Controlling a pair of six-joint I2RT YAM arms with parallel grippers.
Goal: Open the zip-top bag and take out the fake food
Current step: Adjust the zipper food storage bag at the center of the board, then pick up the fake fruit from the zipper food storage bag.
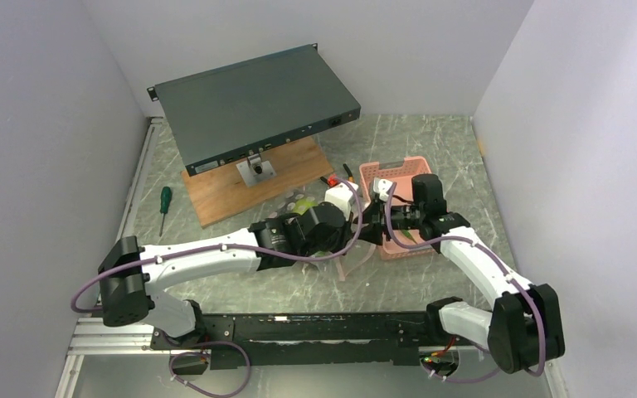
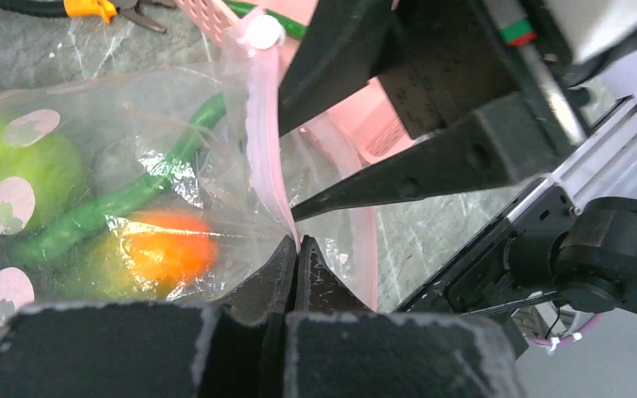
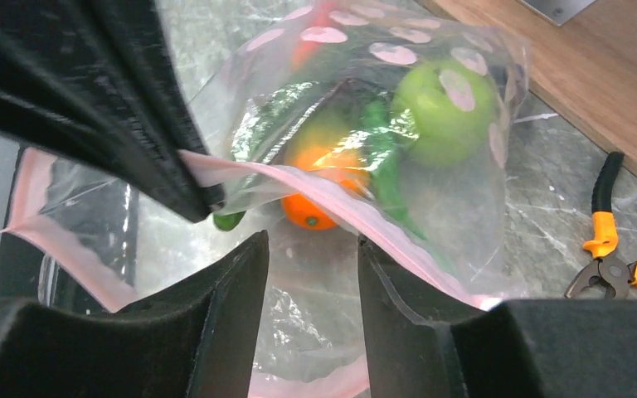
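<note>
Bag [image 3: 456, 157] of food [image 3: 323, 178] lies on tabletop [image 3: 547, 207] beside basket [image 1: 394, 170]. Left pincer [image 2: 299, 249] is clenched on one pink zip lip. Right pincer [image 3: 311, 240], jaws parted, hovers at the other lip. It should pinch that lip alone, then pull away gently.

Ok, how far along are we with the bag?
Done: left gripper pinches the pink lip of the zip-top bag. In hand: right gripper, jaws apart, sits by the other lip; mouth looks partly parted. Left: green apple, mango and pod are inside, none removed.
</note>
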